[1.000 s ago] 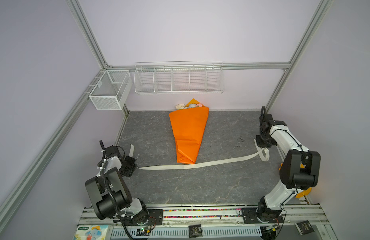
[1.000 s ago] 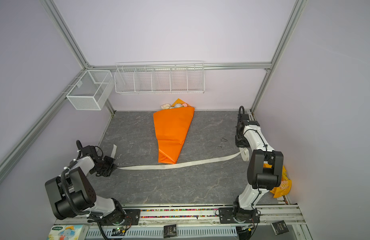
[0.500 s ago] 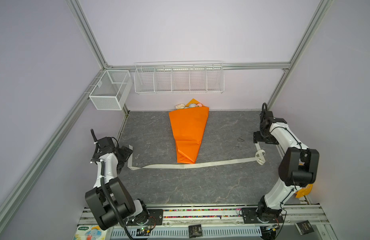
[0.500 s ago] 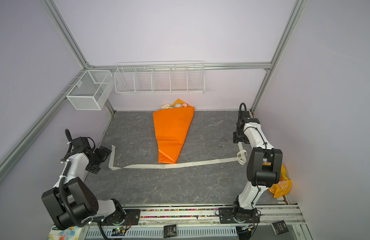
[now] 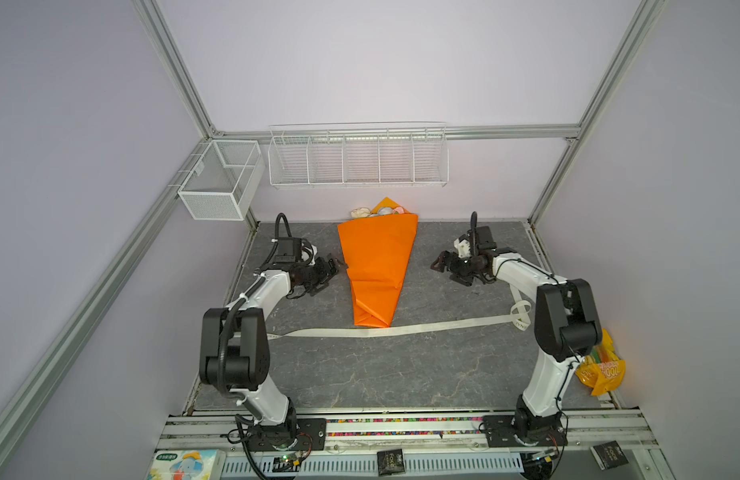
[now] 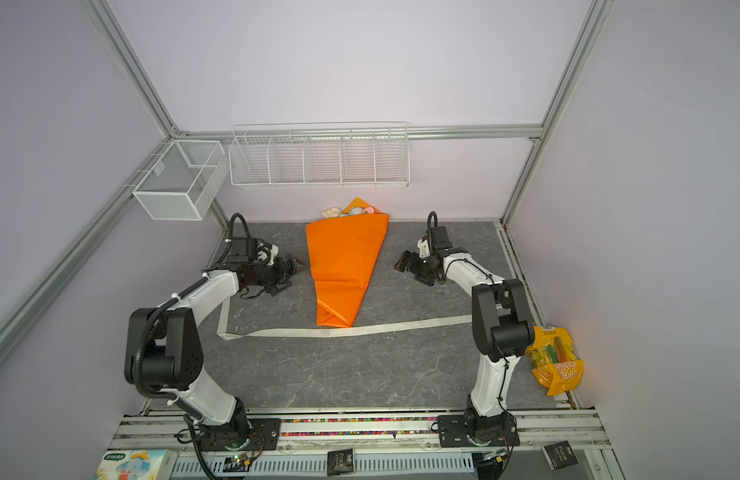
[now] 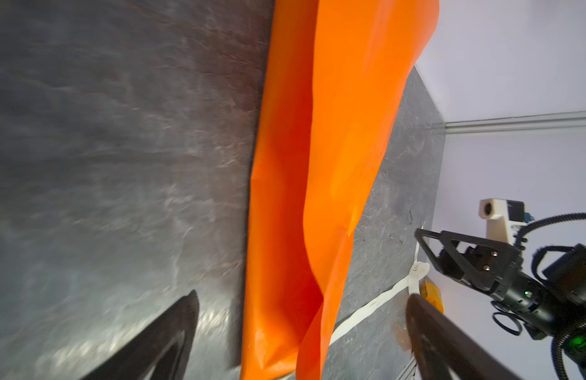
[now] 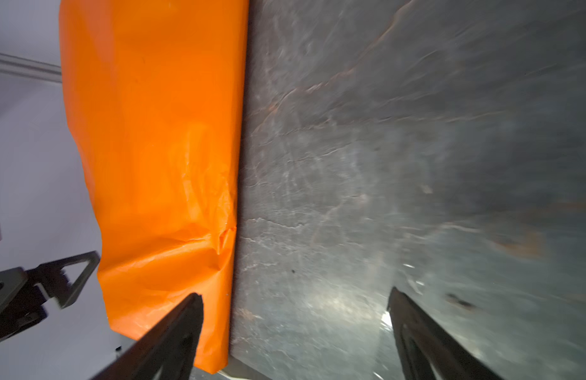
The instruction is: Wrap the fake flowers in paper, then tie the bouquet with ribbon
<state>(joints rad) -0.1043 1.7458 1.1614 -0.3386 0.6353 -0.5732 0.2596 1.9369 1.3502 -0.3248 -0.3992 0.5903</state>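
Both arms have swung inward since a second ago, off the ribbon ends they pinched at the table's sides, and now flank the orange cone; cream ribbon (image 5: 401, 330) is left lying loose, its right end curled into a loop

- Surface: dark grey, slate-patterned table top (image 5: 401, 374), matt and veined, bare across its front half
- Room: pale lilac walls; aluminium frame posts in the corners; white mesh basket (image 5: 218, 178) on the left rail; long white wire shelf (image 5: 357, 158) with dividers on the back wall, above the flower heads
- Bouquet of fake flowers (image 5: 376, 212): back middle of the table, lying flat, heads toward the back wall; only cream and pink blooms peep from the wide mouth of the orange wrapping sheet (image 5: 376, 266), stems hidden inside. The sheet's narrow tip points forward and meets the ribbon, which runs side to side
- Left gripper (image 5: 337, 264): jaws spread wide, nothing between them, low over the table, just beside the sheet's left edge
- Right gripper (image 5: 436, 264): jaws spread wide, empty, near the sheet's right edge with a strip of bare table between
- Edges: yellow snack packet (image 5: 601, 374) on the table's right edge, beside the right arm; tissue box (image 5: 185, 463) at front left, below the base rail
- Open room: broad bare slate in front of the ribbon; narrower lanes either side of the cone, each taken by a gripper
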